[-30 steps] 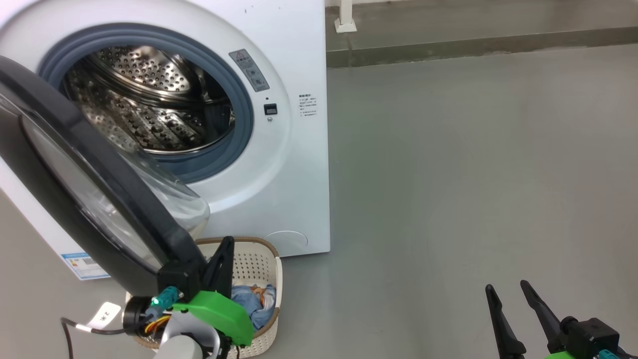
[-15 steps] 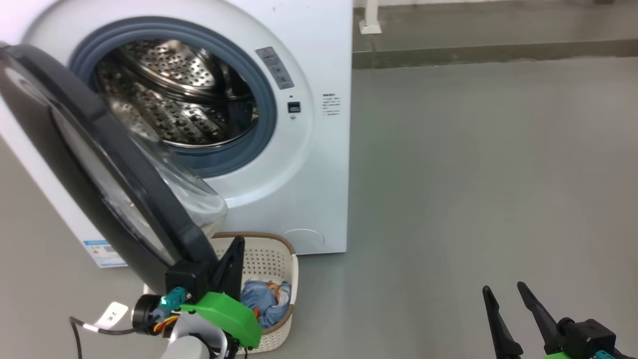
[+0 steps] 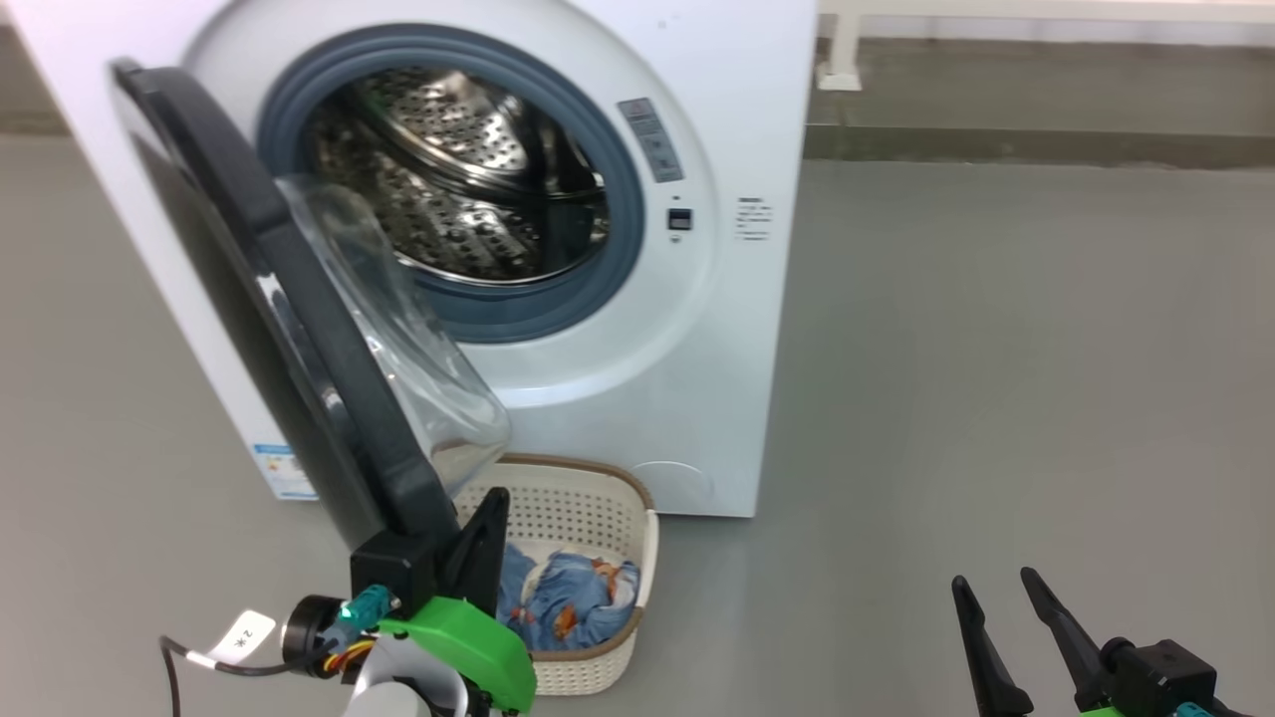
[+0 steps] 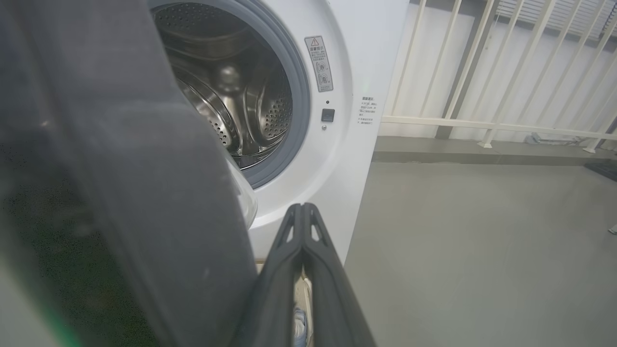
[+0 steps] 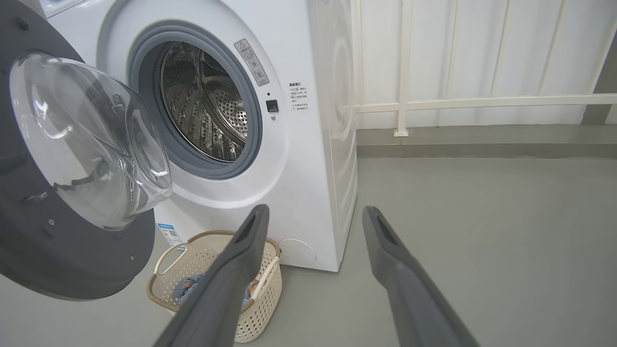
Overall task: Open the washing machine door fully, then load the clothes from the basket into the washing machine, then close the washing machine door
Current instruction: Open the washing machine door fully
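Observation:
The white washing machine stands at the upper left, its steel drum bare. The washing machine door is swung out and seen nearly edge-on, with its clear bowl facing the drum. My left gripper is shut on nothing, right beside the door's lower free edge on the bowl side; the left wrist view has the shut gripper next to the dark door rim. Below sits the basket holding the light blue clothes. My right gripper stands open over bare floor.
Grey floor stretches to the right of the machine. A low kerb and a white railing run along the back. A cable with a white tag hangs at my left wrist. The basket stands directly under the open door.
The head camera has turned, shifting the whole picture to the right. The door now stands further out from the machine, with my left gripper still at its edge. The right gripper has moved a little sideways.

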You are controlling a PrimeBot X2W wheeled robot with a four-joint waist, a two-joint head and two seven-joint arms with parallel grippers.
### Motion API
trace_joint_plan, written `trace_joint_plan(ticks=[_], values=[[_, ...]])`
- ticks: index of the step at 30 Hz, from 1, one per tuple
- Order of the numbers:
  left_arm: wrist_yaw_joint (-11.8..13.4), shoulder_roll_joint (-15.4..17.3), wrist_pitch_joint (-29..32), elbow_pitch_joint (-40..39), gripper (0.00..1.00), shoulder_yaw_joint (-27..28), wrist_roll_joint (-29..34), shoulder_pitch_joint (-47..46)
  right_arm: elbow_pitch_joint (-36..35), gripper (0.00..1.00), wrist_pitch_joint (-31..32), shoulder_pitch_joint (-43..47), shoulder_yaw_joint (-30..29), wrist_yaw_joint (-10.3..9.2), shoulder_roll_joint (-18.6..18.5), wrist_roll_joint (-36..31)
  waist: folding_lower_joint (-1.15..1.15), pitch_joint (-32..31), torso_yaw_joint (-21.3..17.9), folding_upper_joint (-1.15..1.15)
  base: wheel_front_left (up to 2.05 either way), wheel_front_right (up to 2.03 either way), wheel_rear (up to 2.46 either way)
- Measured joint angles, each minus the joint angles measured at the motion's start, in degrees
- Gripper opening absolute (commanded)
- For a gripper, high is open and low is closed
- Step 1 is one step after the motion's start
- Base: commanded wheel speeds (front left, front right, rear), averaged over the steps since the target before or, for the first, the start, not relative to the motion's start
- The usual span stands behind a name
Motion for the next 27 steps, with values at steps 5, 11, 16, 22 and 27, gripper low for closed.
trace_joint_plan(ticks=[5, 11, 16, 22, 27], values=[[-0.48, -0.07, 0.00, 0.38, 0.00, -0.32, 0.25, 0.18, 0.14, 1.00, 0.00, 0.02, 0.44, 0.00, 0.43, 0.03, 0.00, -0.39, 2.55, 0.00, 0.00, 0.00, 0.00], [-0.45, 0.13, 0.01, 1.01, 0.00, 0.12, 0.42, 0.95, 0.22, 1.00, 0.00, 0.08, 0.74, 0.00, 0.81, 0.04, 0.00, -0.77, 5.49, 0.00, 0.00, 0.00, 0.00], [-0.45, 0.36, 0.02, 1.35, 0.00, 1.27, 0.55, 1.19, 0.26, 1.00, 0.00, 0.12, 0.81, 0.01, 1.27, 0.04, 0.00, -0.89, 7.24, 0.00, 0.00, 0.00, 0.00], [-0.45, 0.85, 0.02, 1.49, 0.00, 3.38, 1.01, 1.75, 0.32, 1.00, 0.00, 0.16, 0.98, 0.00, 1.65, 0.04, 0.00, -0.98, 9.30, 0.00, 0.00, 0.00, 0.00], [-0.44, 1.00, 0.04, 1.45, 0.00, 4.97, 1.37, 2.11, 0.41, 1.00, 0.00, 0.17, 1.13, 0.00, 1.70, 0.04, 0.00, -0.98, 10.71, 0.00, 0.00, 0.00, 0.00]])
